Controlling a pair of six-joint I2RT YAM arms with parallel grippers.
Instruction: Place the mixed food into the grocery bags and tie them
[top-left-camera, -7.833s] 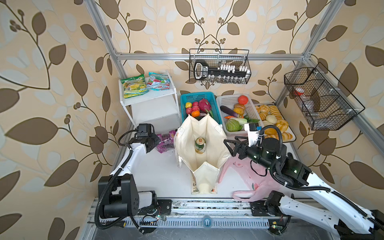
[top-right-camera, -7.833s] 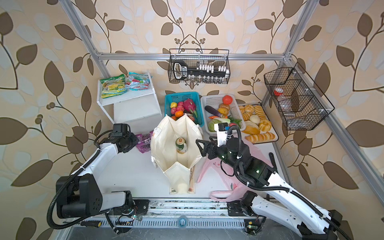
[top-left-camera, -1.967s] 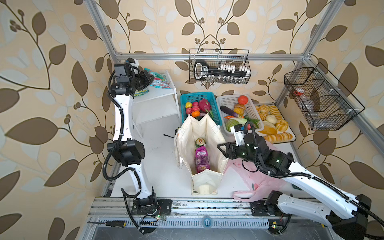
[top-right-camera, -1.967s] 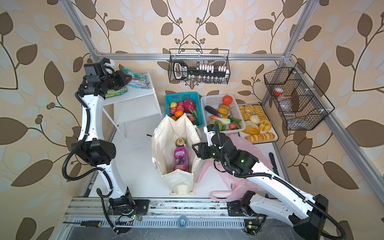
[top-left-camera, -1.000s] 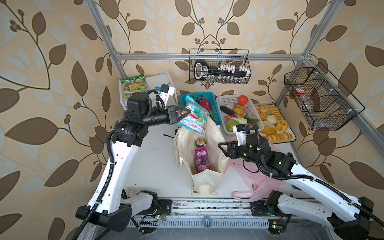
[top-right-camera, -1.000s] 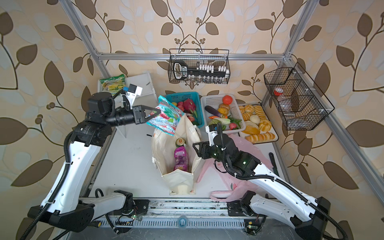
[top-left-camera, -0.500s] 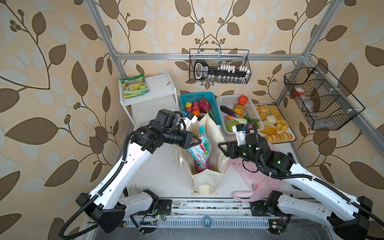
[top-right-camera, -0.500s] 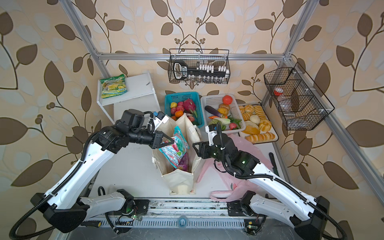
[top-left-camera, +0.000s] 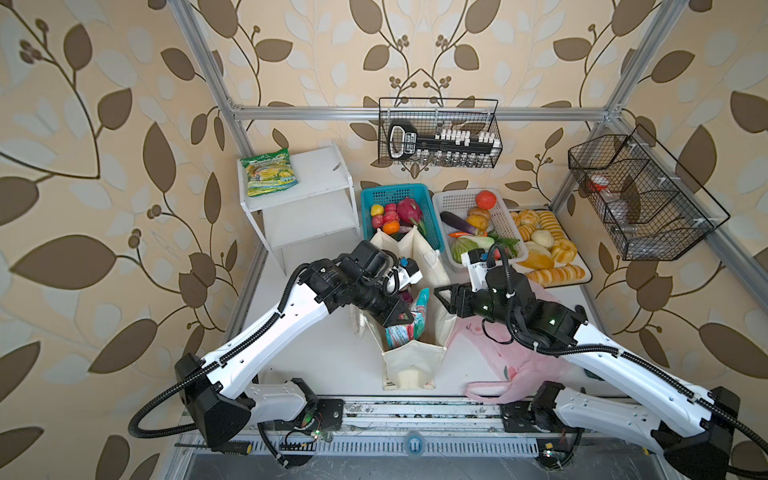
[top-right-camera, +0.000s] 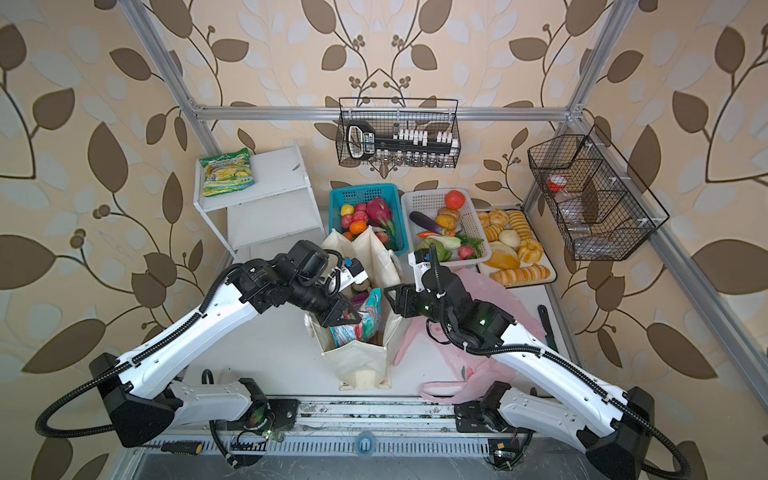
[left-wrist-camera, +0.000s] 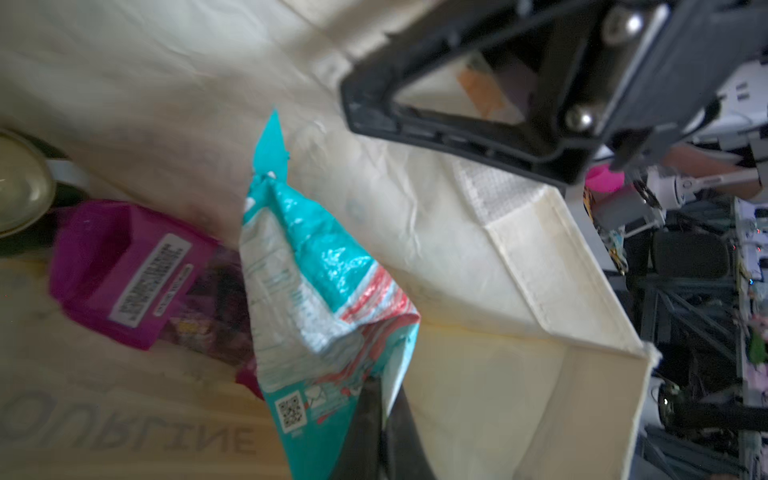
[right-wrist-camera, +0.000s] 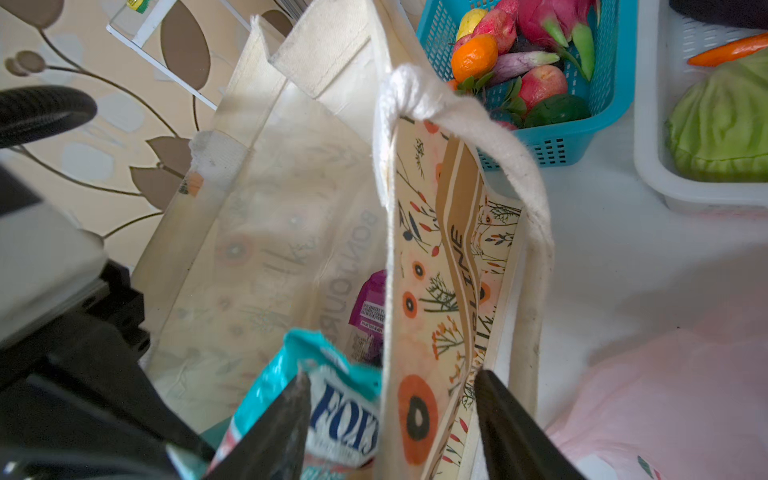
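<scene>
Mouth of cream canvas tote (top-left-camera: 409, 365), frame centre, crowded: left gripper (top-left-camera: 403, 320) and upright teal-red snack packet (top-right-camera: 370, 313) fill the lower half, purple snack pouch (left-wrist-camera: 124, 266) and gold-topped can (left-wrist-camera: 20, 187) above. Right gripper (top-left-camera: 441, 299) straddles the tote's right wall, jaws apart. Free passage: bare white tabletop (top-left-camera: 332, 357) left of tote.

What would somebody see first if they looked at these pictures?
Probably the cream bag standing open in the middle, with the left gripper inside it at the corner of a shiny teal snack packet. The right gripper has its open jaws either side of the bag's wall, and bright toy fruit sits in a blue basket behind it.
</scene>
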